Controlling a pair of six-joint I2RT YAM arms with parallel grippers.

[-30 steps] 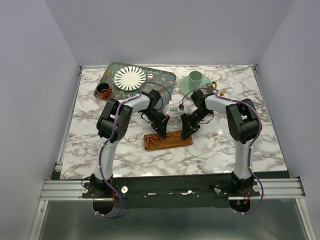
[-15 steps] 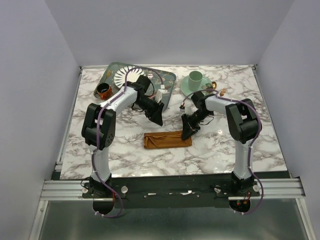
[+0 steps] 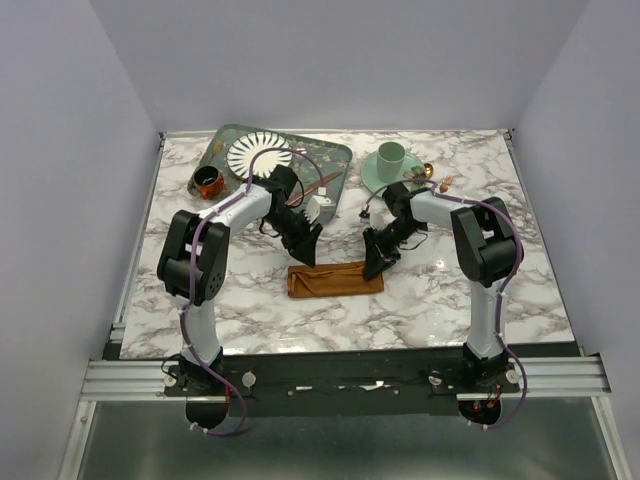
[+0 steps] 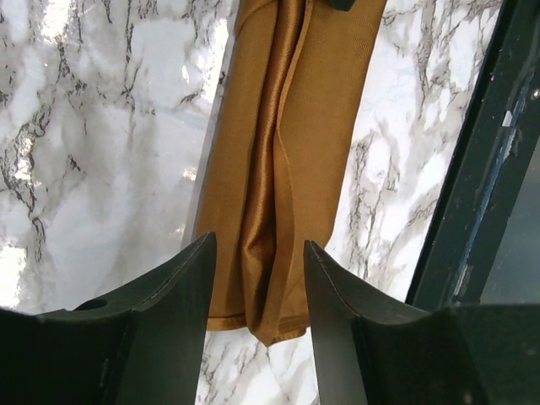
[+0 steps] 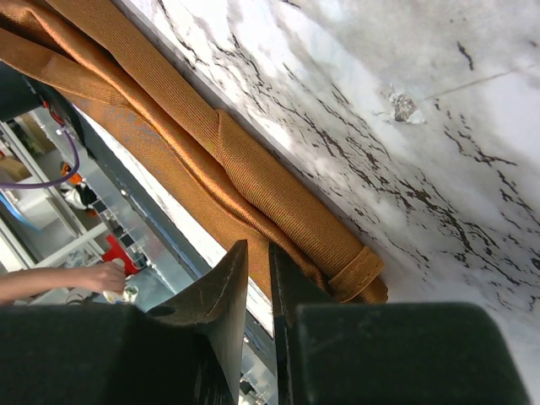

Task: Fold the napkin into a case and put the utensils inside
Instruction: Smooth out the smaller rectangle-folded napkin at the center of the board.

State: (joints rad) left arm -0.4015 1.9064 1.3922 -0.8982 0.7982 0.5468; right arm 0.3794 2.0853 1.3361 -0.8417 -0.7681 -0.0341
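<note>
At 10 o'clock from table centre we note the patterned tray carrying a white ribbed plate, with a small copper-brown cup at its left edge. None of it looks in play.

The left gripper hovers off the 11 o'clock corner of the case. In the wrist view its jaws stand apart with nothing between them, and the cloth's end lies flat on the marble table below. We judge it is holding nothing and is placed to re-grip that end.

The case is a long narrow rust-orange strip lying 9-to-3 just near of centre. Its folds run lengthwise and one central crease is puckered. No cutlery shows inside.

The right gripper points down at the case's 3 o'clock end, on its far edge. Its jaws are drawn to a thin slit, and we cannot tell whether they nip the hem or only press it. Either way we read it as pinning the fold so it does not spring open.

At 1 o'clock stands a green cup. Just right of it are copper glints, probably the utensils, too small to sort. They lie well apart from the case, so loading is not yet begun.
</note>
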